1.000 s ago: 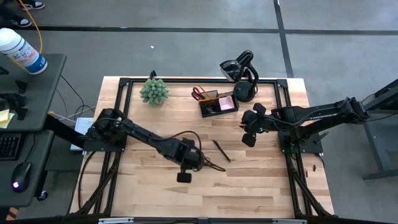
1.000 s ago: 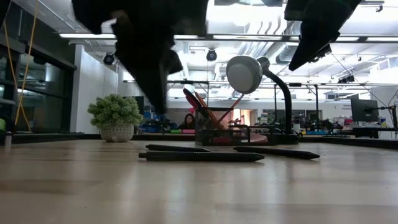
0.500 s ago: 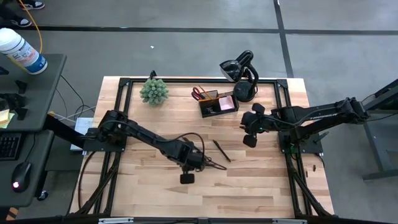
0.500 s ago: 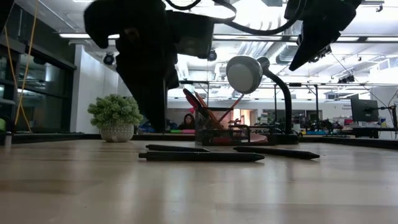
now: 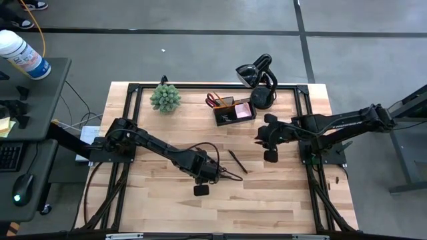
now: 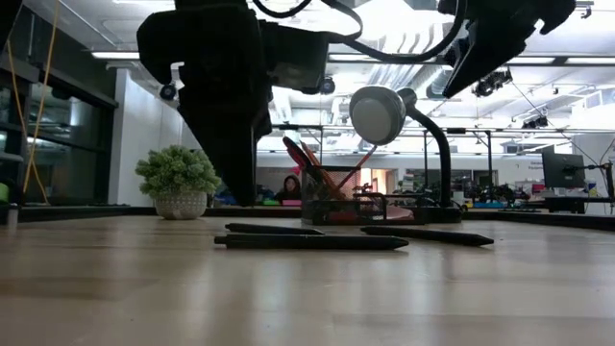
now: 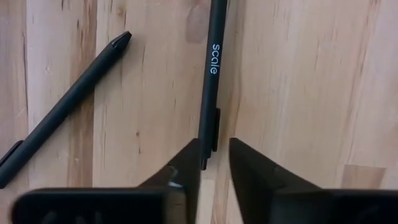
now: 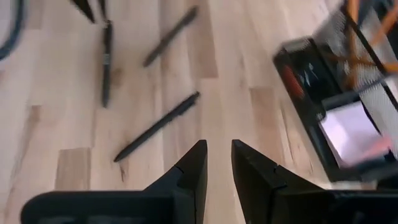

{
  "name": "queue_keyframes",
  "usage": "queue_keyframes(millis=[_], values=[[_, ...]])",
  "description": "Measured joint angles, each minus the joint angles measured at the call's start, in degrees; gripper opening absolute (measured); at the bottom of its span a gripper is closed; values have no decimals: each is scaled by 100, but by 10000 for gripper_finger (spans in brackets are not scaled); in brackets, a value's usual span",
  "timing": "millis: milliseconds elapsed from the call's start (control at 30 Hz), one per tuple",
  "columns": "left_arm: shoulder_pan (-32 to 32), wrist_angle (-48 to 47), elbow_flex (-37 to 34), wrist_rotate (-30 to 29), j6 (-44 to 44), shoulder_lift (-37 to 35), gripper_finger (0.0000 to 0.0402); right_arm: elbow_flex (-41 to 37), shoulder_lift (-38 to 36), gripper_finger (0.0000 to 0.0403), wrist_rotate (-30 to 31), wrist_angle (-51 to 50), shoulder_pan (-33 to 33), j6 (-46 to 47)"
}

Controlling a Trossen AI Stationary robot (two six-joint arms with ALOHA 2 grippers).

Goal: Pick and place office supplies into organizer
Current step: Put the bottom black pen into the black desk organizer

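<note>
The left claw [image 7: 215, 163], fingers slightly apart, straddled a black pen [image 7: 211, 74] on the tabletop [image 5: 280, 193]. The right claw [image 8: 217, 163] hovered, fingers slightly apart, near the organizer [image 5: 234, 111].

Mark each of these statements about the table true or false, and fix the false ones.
1. The left end effector has its fingers on either side of a black pen printed "scale", which lies on the wood. True.
2. The red-handled scissors lie loose on the table beside the pens. False: they stand in the organizer.
3. The right end effector holds a pen. False: there is nothing between its fingers, and it hangs above bare wood near the organizer.
4. A green plant stands at the table's far edge, to the left of the organizer in the high view. True.
5. A pink sticky-note pad sits in the organizer. True.
</note>
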Motion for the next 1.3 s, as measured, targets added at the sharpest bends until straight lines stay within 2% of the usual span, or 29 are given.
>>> queue_keyframes(millis=[167, 267, 367, 567, 733, 833, 967, 1300], values=[[0, -3, 0, 4, -2, 0, 127, 0, 0, 67, -603, 585, 190, -761], [0, -21, 0, 0, 2, 0, 150, 0, 0, 67, -639, 1013, 269, -997], [0, -48, 0, -44, 4, 0, 162, 0, 0, 67, -761, 1376, 199, -1252], [0, -36, 0, -147, 66, -2, 165, 0, 13, 67, -1946, 1352, -216, -1389], [0, 21, 0, -240, 162, -2, 166, 0, 247, 67, -2000, 856, -341, -1854], [0, 47, 0, -369, 166, -2, 166, 0, 460, 67, -2230, 765, -339, -1978], [0, 64, 0, -379, 166, -2, 166, 0, 724, 67, -2423, 968, -259, -1982], [0, 337, 0, -33, 168, -4, 166, 0, 848, 67, -2113, 1655, -205, -1575]])
